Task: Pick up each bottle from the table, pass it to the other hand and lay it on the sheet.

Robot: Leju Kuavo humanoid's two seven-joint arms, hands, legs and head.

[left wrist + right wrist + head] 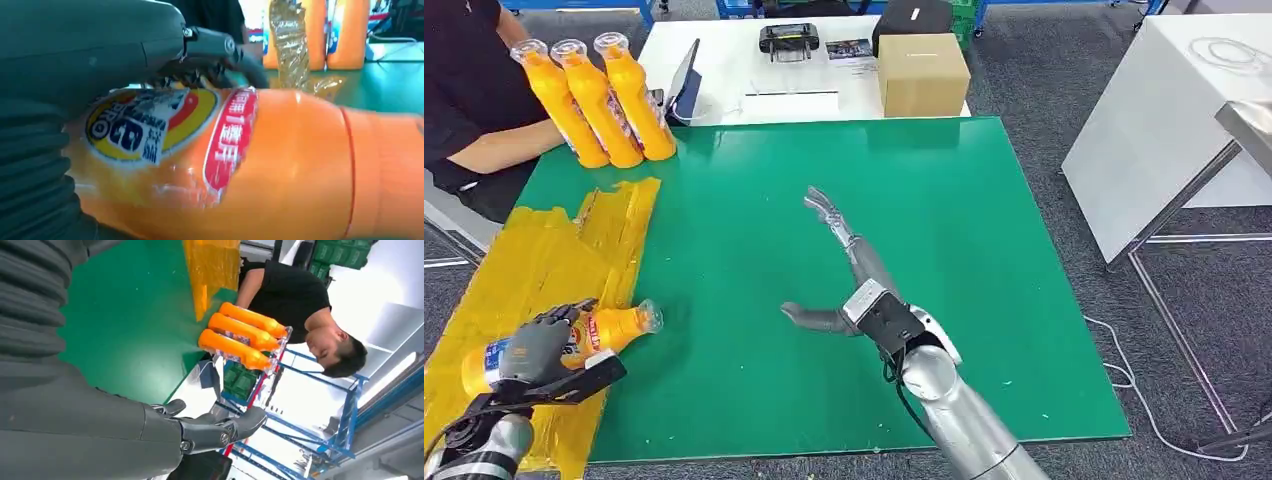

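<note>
**Left hand over a bottle at the sheet, right hand spread over the mat**

So the left hand (542, 345) is open over an orange bottle (614, 327) that's lying on its side, down at the near left corner of the table. The bottle sits on the crinkly yellow sheet (519, 265), with its clear-capped neck poking off the sheet's edge toward the green mat (964, 250). From the left wrist view you get the bottle (280, 165) super close, label with a red and yellow logo facing the camera, and the dark fingers (220, 47) open over the top of it.

The right hand (834, 265) is out over the middle of the mat, holding nothing, fingers stretched forward and the thumb sticking off to the side. Right wrist view agrees: fingers (225, 427) apart, nothing in them.

At the far left corner three more bottles (594, 100) stand upright, tight side by side, and a person in a black shirt (464, 70) has a forearm right by them. Behind the mat there's a white table with a cardboard box (922, 75) and a small black device (788, 40).
</note>
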